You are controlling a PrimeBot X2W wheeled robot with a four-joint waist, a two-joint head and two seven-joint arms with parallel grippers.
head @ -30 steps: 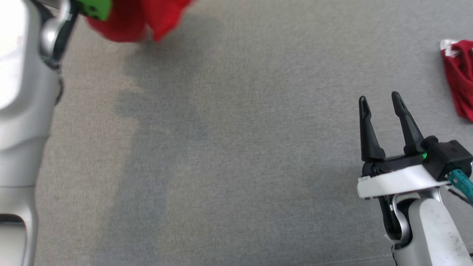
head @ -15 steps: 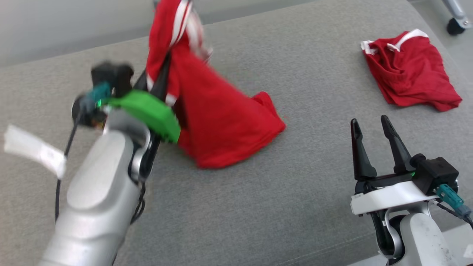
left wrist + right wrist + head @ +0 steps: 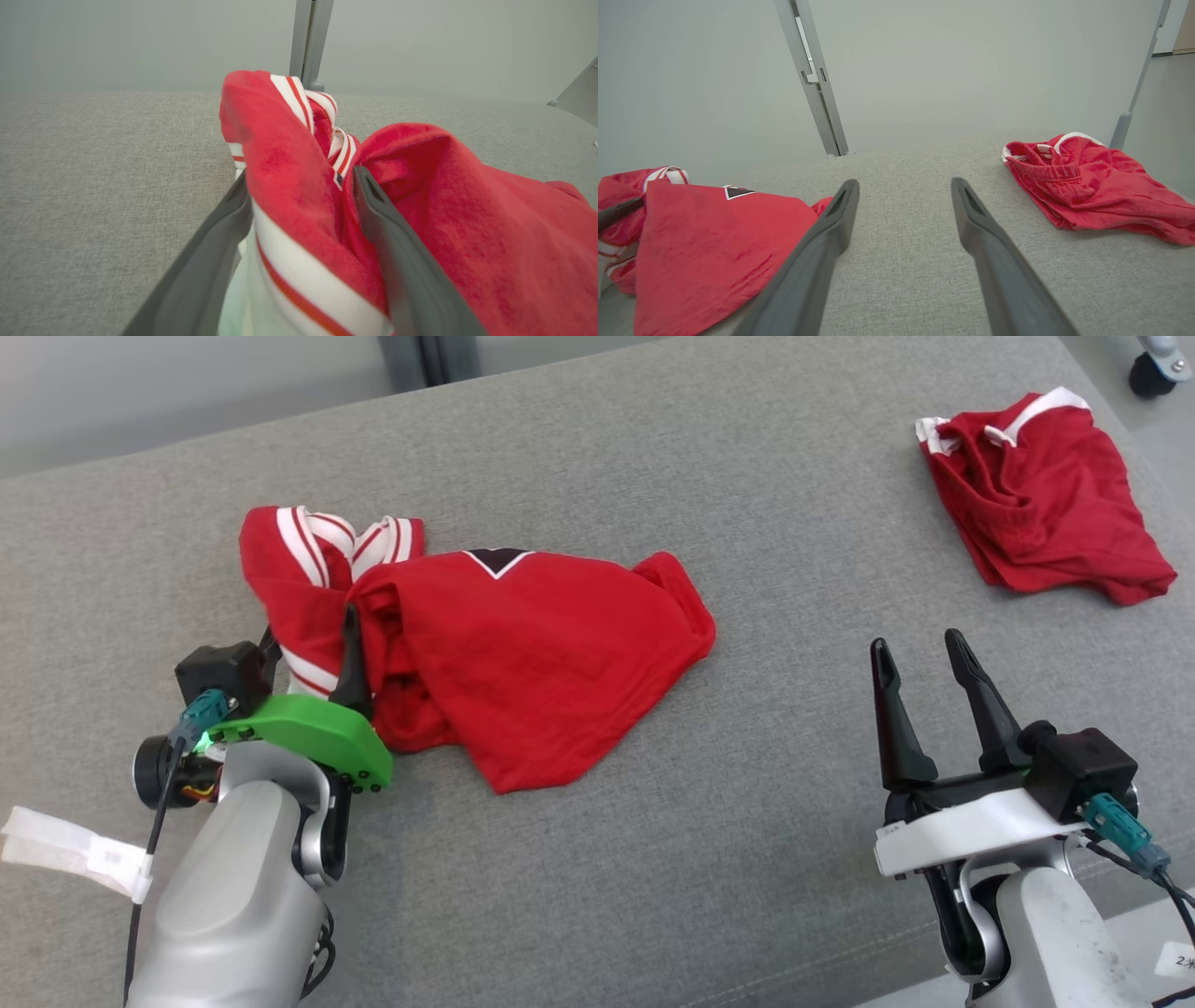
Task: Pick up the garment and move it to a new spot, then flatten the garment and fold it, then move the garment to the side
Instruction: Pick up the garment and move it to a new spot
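Observation:
A red garment (image 3: pixel 523 653) with white-striped trim lies crumpled on the grey cushion (image 3: pixel 747 821), left of centre. My left gripper (image 3: pixel 313 658) is at its left end, jaws open, with a striped fold of the cloth (image 3: pixel 289 186) lying loosely between the fingers (image 3: pixel 392 242). Part of that gripper is hidden under the fabric in the head view. My right gripper (image 3: pixel 917 646) hovers open over bare cushion at the lower right, well clear of the garment (image 3: pixel 705 238), with nothing between its fingers (image 3: pixel 822 247).
Another crumpled red garment (image 3: pixel 1036 495) with white trim lies at the far right (image 3: pixel 1087 186). The cushion's front edge runs along the bottom right. A caster wheel (image 3: pixel 1148 373) stands beyond the back right corner, and a grey metal post (image 3: pixel 812 84) rises behind.
The head camera has tilted up. The garment, hanging from my shut left gripper half a second ago, has dropped onto the cushion and the left jaws have opened. The right gripper stays open.

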